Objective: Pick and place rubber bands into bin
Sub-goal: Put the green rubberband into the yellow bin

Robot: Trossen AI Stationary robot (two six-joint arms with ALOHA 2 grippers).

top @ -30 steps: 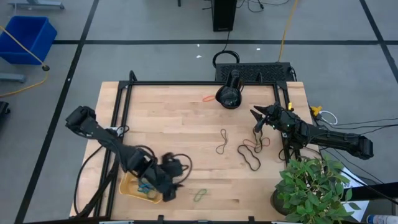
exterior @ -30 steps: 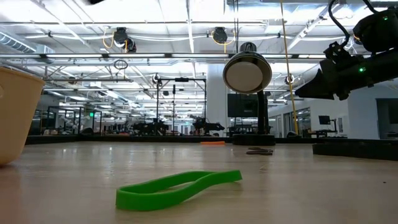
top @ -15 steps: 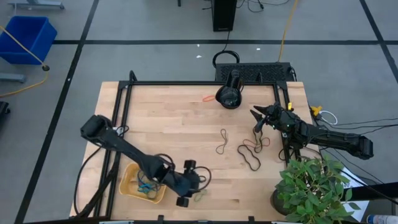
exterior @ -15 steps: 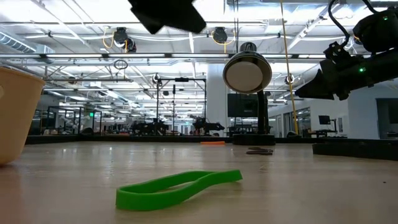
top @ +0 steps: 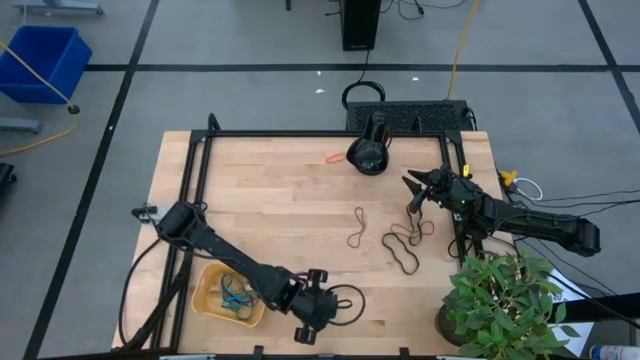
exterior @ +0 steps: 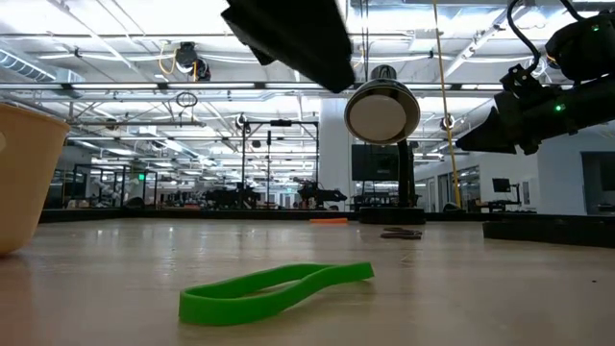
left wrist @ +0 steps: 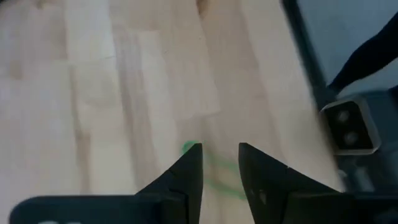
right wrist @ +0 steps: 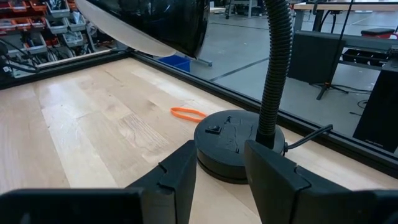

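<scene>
inside the bin [top: 209,297] lie rubber bands [top: 235,297].

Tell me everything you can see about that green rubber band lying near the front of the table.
The green rubber band is a thin flat loop of bright green, rubbery-looking material, pressed into a long narrow shape with a slight pinch near one end. It lies flat and loose on the wooden table, close to the front edge and to the right of the yellow bin. The left pincer hangs well above the table, fingers clear of the band; nothing but the table touches it.
</scene>
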